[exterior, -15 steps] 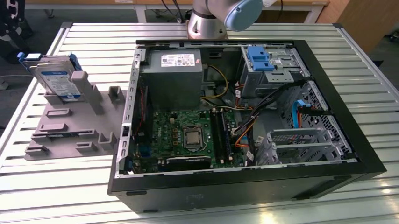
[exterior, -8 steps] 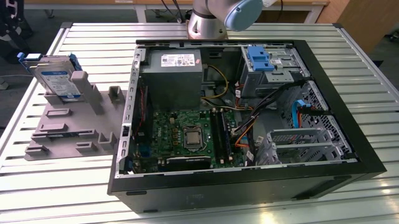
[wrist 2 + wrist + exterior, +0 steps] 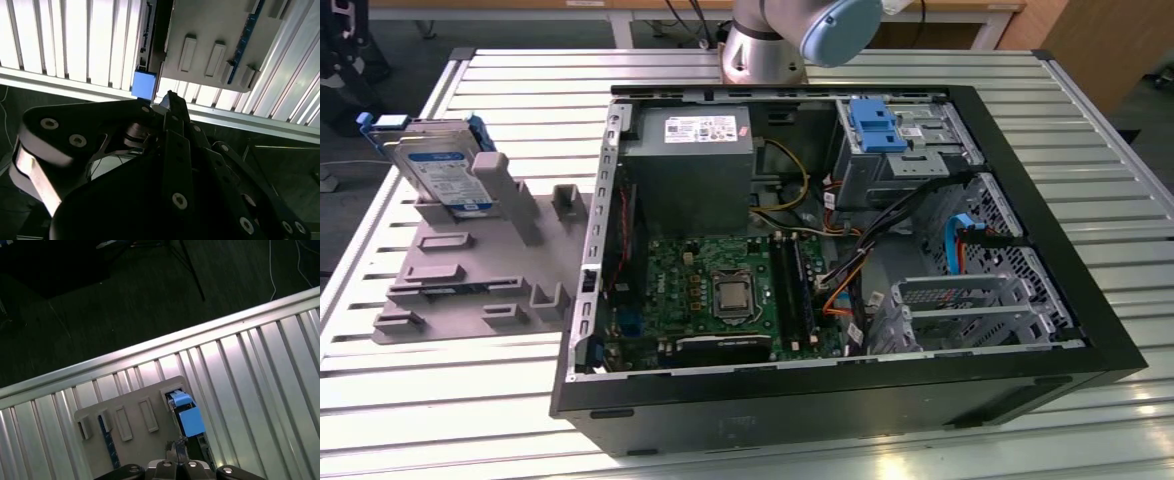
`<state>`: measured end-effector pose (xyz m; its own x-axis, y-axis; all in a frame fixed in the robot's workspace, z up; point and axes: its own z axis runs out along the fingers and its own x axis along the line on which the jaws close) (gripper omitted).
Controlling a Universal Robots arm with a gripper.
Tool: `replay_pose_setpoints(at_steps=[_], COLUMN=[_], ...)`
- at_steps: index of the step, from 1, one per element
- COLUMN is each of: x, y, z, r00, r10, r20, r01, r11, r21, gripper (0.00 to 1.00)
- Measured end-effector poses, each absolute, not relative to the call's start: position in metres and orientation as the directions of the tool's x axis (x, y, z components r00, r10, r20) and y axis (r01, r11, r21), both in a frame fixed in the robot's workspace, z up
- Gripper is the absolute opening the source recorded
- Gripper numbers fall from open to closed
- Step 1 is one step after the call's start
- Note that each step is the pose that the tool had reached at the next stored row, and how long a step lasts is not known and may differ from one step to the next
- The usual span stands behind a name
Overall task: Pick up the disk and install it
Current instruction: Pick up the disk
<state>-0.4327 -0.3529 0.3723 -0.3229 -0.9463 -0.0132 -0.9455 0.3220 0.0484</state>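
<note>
The disk [image 3: 440, 168], silver with a white-and-blue label in a blue carrier, stands on edge at the far end of a grey fixture [image 3: 480, 260], on the exterior view's left of the open computer case [image 3: 1067, 300]. In both wrist views my gripper [image 3: 170, 96] [image 3: 176, 445] hangs high above the table, over the fixture [image 3: 215, 45] [image 3: 135, 425]. Its black fingers meet at the tips, shut and holding nothing. The disk's blue carrier end [image 3: 144, 84] [image 3: 190, 421] appears just beside the fingertips, far below them.
Inside the case are a grey power-supply box [image 3: 694, 160], a green motherboard [image 3: 720, 290], a blue bracket [image 3: 878, 125] at the far drive bay and a metal cage [image 3: 961, 305]. The arm's base joint [image 3: 781, 40] stands behind the case. The table edge [image 3: 150, 347] borders dark floor.
</note>
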Motion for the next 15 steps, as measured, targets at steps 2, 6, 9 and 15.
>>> replay_pose_setpoints(at_steps=[2,6,9,15], x=[-0.4327,-0.4327,-0.4327,-0.4329], y=[-0.3529,-0.3529,-0.3529,-0.3509], z=[0.3723,0.3721,0.3717,0.371], r00=[-0.297,-0.23,-0.176,-0.14], r10=[-0.955,-0.973,-0.984,-0.99], r20=[-0.013,-0.013,-0.013,-0.016], r01=[-0.954,-0.972,-0.983,-0.989], r11=[0.296,0.229,0.176,0.139], r21=[0.048,0.048,0.048,0.049], gripper=[0.11,0.11,0.11,0.11])
